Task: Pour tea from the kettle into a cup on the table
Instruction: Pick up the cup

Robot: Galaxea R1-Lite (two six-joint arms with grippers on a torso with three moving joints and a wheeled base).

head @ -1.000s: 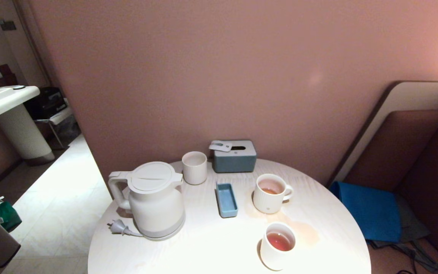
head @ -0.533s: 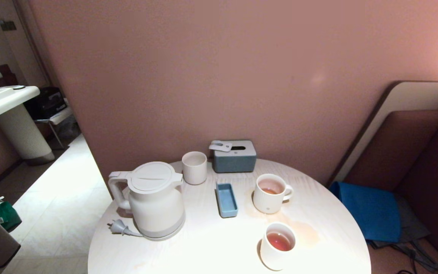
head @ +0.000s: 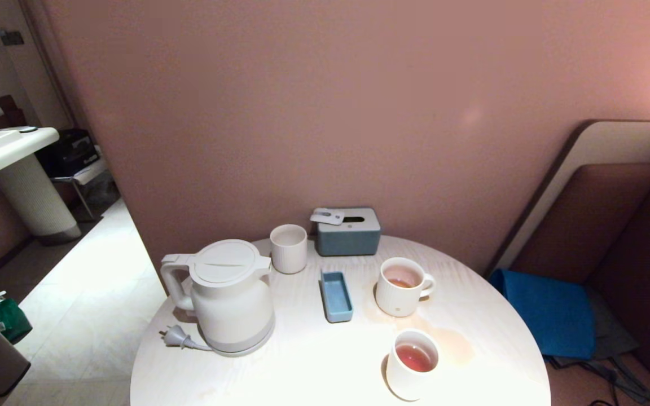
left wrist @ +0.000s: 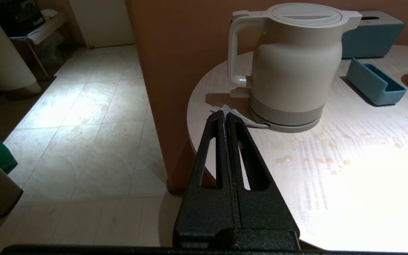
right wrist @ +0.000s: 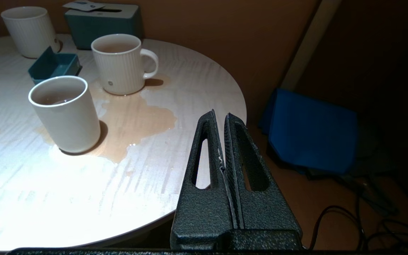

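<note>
The white kettle [head: 229, 296] [left wrist: 292, 67] stands upright on the left part of the round pale table [head: 313, 366], lid shut, handle to the left, plug [head: 175, 337] beside its base. The ribbed cup [head: 400, 286] [right wrist: 119, 63] with an ear handle sits to the right and holds a little tea [head: 399, 282]. My left gripper [left wrist: 224, 115] is shut and empty, short of the table's edge before the kettle. My right gripper [right wrist: 220, 115] is shut and empty near the table's right edge. Neither arm shows in the head view.
A plain white cup [head: 412, 363] [right wrist: 66, 113] with red-brown tea stands near the front. A tea puddle [right wrist: 133, 117] spreads between the cups. A ribbed tumbler [head: 288, 248], a blue tray [head: 336, 296] and a grey-blue tissue box [head: 348, 231] sit behind. A blue cloth [head: 550, 316] lies on the right.
</note>
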